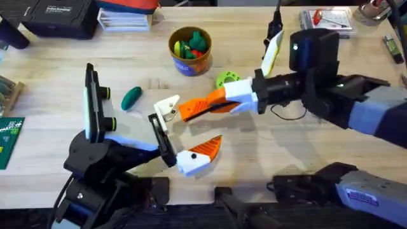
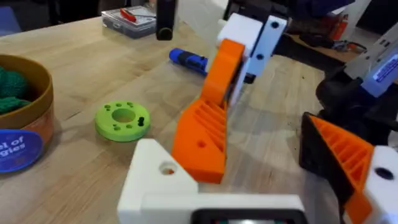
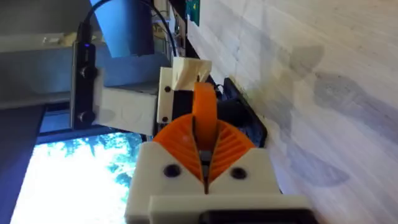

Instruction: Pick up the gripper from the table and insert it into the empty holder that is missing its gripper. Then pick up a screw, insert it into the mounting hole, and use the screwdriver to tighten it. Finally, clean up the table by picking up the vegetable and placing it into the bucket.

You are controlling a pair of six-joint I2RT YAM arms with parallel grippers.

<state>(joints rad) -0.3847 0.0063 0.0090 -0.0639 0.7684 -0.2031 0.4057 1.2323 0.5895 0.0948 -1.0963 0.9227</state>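
Right end effector (image 1: 213, 105) reaches in from the right across the middle of the table (image 1: 57, 70). Its two orange ribbed pads are closed on the gripper (image 1: 198, 105), clamping the orange finger between them; the right wrist view shows the finger's narrow edge pinched in the seam of the pads.

The gripper (image 2: 208, 118): orange wedge-shaped plastic, ribbed lattice on its broad face, a small hole through the thick lower part. It is held tilted, thick end down, its lower corner at the holder (image 2: 163, 175) and very close to it; whether it touches I cannot tell.

The holder: white angular block with one round mounting hole on top, forming one side of the left end effector (image 1: 186, 141), which lies low toward the near edge. The other side carries an orange ribbed finger (image 2: 345, 163). The left end effector stands wide open and holds nothing.

The vegetable (image 1: 131, 97): dark green smooth oval, lying on the table left of centre, close beside the left end effector, apart from the right one.

The bucket (image 1: 189, 49): round cup, yellow-orange rim, blue band, toy produce inside, toward the far side.

A lime-green disc with holes (image 2: 122, 120) lies on the table near the bucket. The screwdriver (image 2: 188, 60), bright blue, lies farther back on the table.
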